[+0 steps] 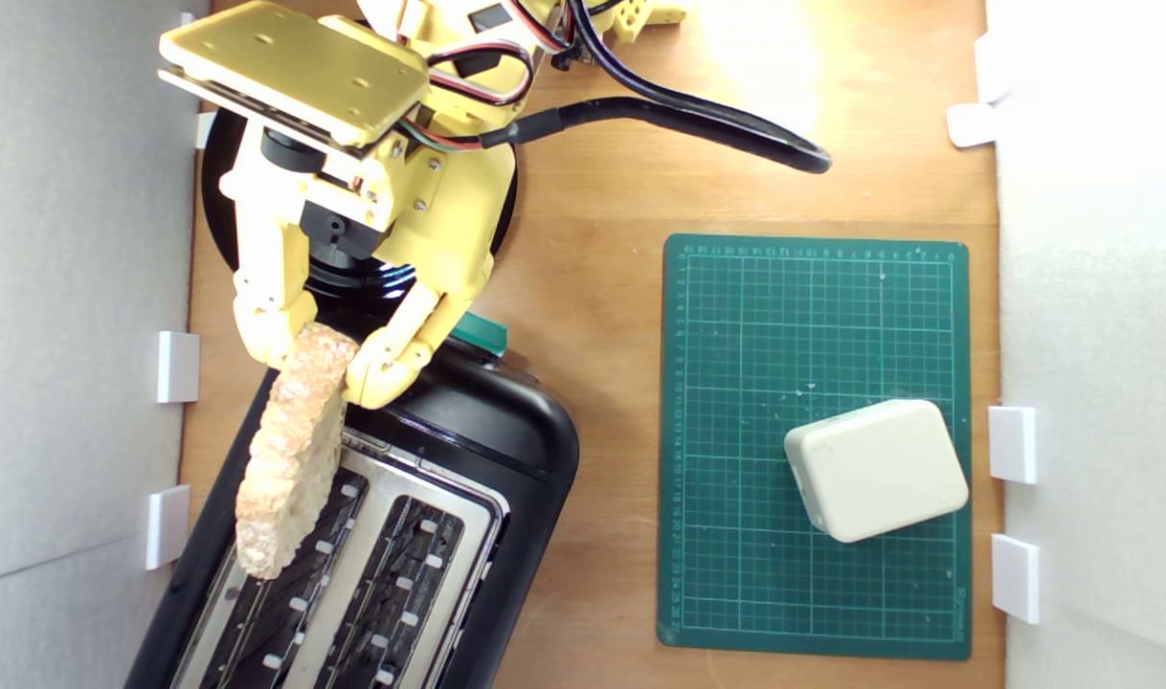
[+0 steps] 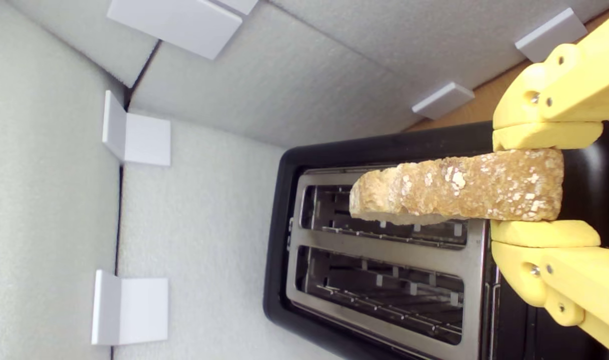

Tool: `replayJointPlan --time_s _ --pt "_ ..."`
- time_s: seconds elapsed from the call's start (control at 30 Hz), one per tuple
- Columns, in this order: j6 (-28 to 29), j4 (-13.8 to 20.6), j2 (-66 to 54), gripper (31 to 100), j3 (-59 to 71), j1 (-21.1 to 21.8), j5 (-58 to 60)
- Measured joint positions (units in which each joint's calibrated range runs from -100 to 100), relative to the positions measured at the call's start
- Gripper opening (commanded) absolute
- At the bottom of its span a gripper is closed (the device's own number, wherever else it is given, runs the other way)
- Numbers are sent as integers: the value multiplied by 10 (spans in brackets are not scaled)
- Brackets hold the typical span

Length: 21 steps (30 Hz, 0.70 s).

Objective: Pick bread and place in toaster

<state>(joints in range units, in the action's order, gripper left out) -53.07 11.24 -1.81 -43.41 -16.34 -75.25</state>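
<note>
A rough slice of bread (image 1: 291,455) with tan crust hangs edge-on over the black toaster (image 1: 506,431), above the slot nearest the exterior view's left. My yellow gripper (image 1: 320,368) is shut on the bread's upper end. In the wrist view the bread (image 2: 459,187) lies along the toaster's (image 2: 384,150) upper slot, pinched between the gripper's (image 2: 539,185) two yellow fingers. The toaster's silver top plate (image 2: 384,245) shows two empty slots. A teal lever knob (image 1: 481,332) peeks out behind the gripper.
A round black plate (image 1: 221,153) lies under the arm at the back. On the exterior view's right, a green cutting mat (image 1: 813,316) carries a white rounded block (image 1: 875,469). Grey foam walls (image 1: 66,287) with white brackets (image 1: 178,366) stand close beside the toaster. A black cable (image 1: 698,115) crosses the wooden table.
</note>
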Motion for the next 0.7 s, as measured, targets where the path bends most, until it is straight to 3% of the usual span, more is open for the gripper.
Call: replayJointPlan --time_s 0.7 --pt "-1 -2 113 560 -14 0 53"
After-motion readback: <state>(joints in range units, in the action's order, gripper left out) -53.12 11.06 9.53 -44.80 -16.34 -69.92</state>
